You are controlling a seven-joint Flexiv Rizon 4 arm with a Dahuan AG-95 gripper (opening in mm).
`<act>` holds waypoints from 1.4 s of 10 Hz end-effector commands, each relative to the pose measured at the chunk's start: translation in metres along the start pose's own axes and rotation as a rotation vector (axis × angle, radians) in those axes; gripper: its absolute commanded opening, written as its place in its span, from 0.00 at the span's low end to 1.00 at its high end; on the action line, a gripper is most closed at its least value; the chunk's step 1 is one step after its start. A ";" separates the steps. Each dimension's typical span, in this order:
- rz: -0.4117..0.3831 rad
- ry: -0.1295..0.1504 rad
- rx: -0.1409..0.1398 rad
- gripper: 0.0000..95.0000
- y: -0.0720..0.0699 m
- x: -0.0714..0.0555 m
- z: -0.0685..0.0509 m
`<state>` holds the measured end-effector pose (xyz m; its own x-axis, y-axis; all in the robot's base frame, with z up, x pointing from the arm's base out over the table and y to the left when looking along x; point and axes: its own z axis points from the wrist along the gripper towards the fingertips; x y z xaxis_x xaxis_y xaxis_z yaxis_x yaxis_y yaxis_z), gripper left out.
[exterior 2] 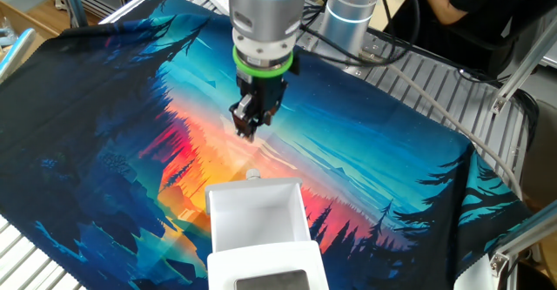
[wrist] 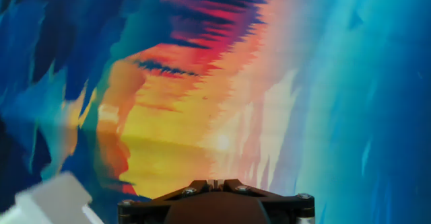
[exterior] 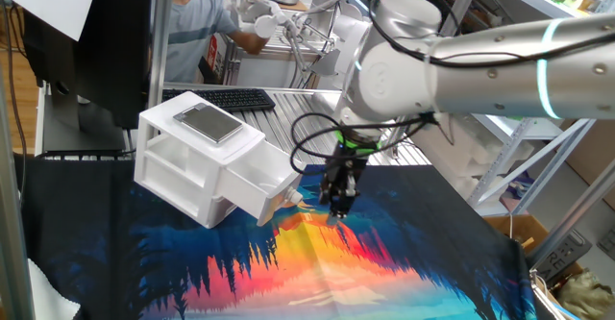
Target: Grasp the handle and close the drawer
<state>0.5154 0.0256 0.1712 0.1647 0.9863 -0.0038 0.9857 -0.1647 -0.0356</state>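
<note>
The small white two-drawer cabinet (exterior: 192,152) stands on the colourful cloth. Its upper drawer (exterior: 258,185) is pulled out, and the small white knob (exterior: 293,197) sticks out of its front. In the other fixed view the open drawer (exterior 2: 258,213) shows its empty inside, with the knob (exterior 2: 253,175) just beyond its front. My gripper (exterior: 338,205) hangs above the cloth, a short way in front of the knob and apart from it (exterior 2: 246,129). In the hand view its fingertips (wrist: 215,182) meet with nothing between them. A white corner (wrist: 54,198) shows at the bottom left.
The printed cloth (exterior 2: 104,151) covers the table. A dark flat block (exterior: 209,123) lies on the cabinet top. A keyboard (exterior: 226,99) and a person (exterior: 197,27) are behind the table. Metal rails (exterior 2: 435,90) run along the far edge.
</note>
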 end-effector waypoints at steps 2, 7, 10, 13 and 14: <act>0.012 0.006 0.002 0.60 0.009 0.001 -0.001; 0.020 0.001 0.048 0.60 0.053 -0.005 -0.013; 0.036 -0.004 0.047 0.60 0.064 -0.007 -0.013; 0.097 -0.006 0.046 0.60 0.065 -0.009 -0.013; 0.177 -0.019 0.042 0.60 0.065 -0.009 -0.013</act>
<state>0.5786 0.0061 0.1818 0.2903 0.9567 -0.0207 0.9534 -0.2910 -0.0797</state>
